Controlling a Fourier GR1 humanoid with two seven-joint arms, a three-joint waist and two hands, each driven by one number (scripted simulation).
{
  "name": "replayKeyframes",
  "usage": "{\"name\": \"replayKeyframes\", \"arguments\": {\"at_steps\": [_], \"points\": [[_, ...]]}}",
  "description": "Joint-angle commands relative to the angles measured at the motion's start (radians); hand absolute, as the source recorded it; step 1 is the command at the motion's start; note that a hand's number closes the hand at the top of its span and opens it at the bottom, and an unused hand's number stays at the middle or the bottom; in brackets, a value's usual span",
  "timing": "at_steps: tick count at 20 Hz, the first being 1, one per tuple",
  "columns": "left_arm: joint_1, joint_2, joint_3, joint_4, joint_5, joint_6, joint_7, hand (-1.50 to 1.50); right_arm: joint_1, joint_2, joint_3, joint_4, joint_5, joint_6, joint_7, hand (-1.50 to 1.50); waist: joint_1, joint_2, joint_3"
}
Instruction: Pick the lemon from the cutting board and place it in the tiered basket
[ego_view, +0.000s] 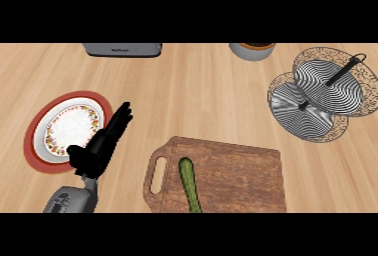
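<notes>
The counter (199, 90) carries a cutting board (236, 175), the tiered basket (325, 95) far right, a plate (70, 127) at left, the left hand (100, 147) over its rim with fingers (120, 117) straight, holding nothing, and a long green vegetable (190, 185) on the board.

The left hand (94, 150) is held open at the view's left, fingers (120, 119) stretched straight upward; its grey forearm (70, 200) is seen at the lower edge.
</notes>
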Motion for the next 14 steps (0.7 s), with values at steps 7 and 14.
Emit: {"name": "replayKeyframes", "arguments": {"at_steps": [7, 14], "points": [[0.044, 0.006, 0.025, 0.002, -0.019, -0.008, -0.025, 0.0, -0.16, 0.182, 0.069, 0.171, 0.122, -0.078, -0.031, 1.5, -0.004, 0.0, 0.0], [-0.017, 0.006, 0.035, 0.006, -0.02, -0.031, 0.009, 0.0, -0.226, 0.252, 0.033, 0.313, 0.113, -0.062, -0.065, 1.5, -0.005, 0.001, 0.001]]}}
